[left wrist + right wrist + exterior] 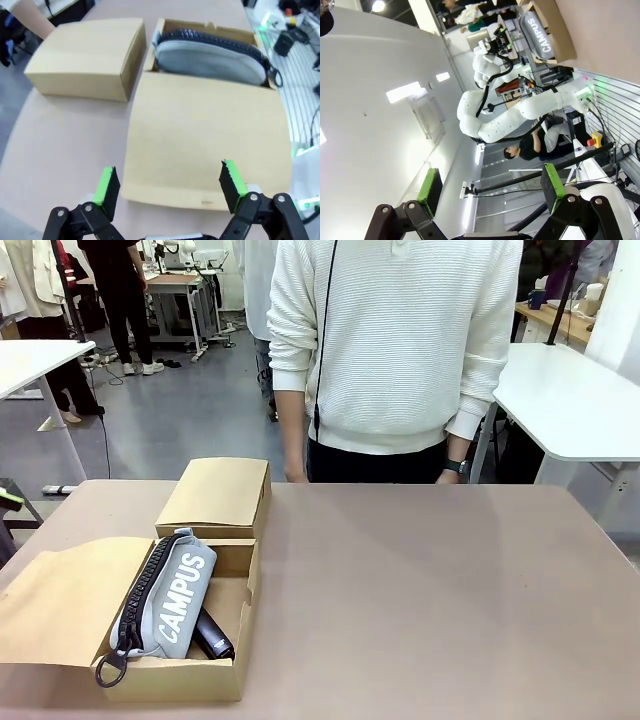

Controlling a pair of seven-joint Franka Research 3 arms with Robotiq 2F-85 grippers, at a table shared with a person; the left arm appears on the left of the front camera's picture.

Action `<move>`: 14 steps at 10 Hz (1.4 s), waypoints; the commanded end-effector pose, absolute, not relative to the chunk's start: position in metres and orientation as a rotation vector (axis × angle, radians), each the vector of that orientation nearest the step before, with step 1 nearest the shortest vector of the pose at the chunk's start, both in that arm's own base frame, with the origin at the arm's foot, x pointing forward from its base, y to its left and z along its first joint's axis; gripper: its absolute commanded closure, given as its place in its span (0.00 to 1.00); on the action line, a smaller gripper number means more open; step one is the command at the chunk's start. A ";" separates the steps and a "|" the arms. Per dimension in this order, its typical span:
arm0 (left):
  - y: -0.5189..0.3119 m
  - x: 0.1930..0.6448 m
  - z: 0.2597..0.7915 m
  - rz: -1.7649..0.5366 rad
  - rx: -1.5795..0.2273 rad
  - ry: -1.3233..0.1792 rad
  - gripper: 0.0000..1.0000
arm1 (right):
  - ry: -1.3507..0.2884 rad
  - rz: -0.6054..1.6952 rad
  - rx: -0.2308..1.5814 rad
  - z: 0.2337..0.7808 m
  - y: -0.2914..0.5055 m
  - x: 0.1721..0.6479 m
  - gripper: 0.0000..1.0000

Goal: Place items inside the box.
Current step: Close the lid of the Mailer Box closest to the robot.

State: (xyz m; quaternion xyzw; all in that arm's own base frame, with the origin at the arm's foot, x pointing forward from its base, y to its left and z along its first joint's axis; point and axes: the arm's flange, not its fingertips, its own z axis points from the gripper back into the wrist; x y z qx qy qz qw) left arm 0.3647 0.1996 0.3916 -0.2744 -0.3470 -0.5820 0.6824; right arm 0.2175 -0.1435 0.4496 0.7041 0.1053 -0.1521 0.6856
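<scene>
Counter (420, 600) surface is brown and carries two cardboard pieces at its left side. A person (395, 350) in a white knit top stands at the far edge, hands down behind the counter edge.

Box (235, 585) sits near the front left corner with its top open; its flap (60, 605) lies folded out flat to the left. In the left wrist view the flap (210, 140) spreads across the middle, with the box (210, 27) beyond it. A second, closed box (215, 497) stands just behind the open one, touching or nearly touching it; the left wrist view places it (87, 55) beside the open box.

Pouch (170, 595), grey with white "CAMPUS" lettering and a dark zip, lies inside the open box, tilted against the left wall, its zip ring (110, 670) hanging over the front edge. It also appears in the left wrist view (210, 57) and, far off, in the right wrist view (540, 35). A dark, cylindrical item (212, 635) lies in the box to the right of the pouch, partly under it; its kind cannot be told.

Left claw (170, 187) hovers above the near edge of the flap, fingers spread apart, nothing between the green pads (106, 185).

Right claw (490, 187) is spread apart and empty, aimed away from the counter toward a white wall.
</scene>
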 end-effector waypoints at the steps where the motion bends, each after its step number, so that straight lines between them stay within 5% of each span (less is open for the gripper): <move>1: 0.221 0.364 0.364 -1.361 -0.625 -0.703 0.00 | 0.239 -0.356 1.597 0.457 -0.143 0.218 0.00; 10: 0.196 0.367 0.279 -1.342 -0.773 -0.487 0.00 | 0.239 -0.356 1.597 0.457 -0.143 0.218 0.00; 14: 0.202 0.370 0.284 -1.334 -0.759 -0.503 0.00 | 0.239 -0.356 1.597 0.457 -0.143 0.218 0.00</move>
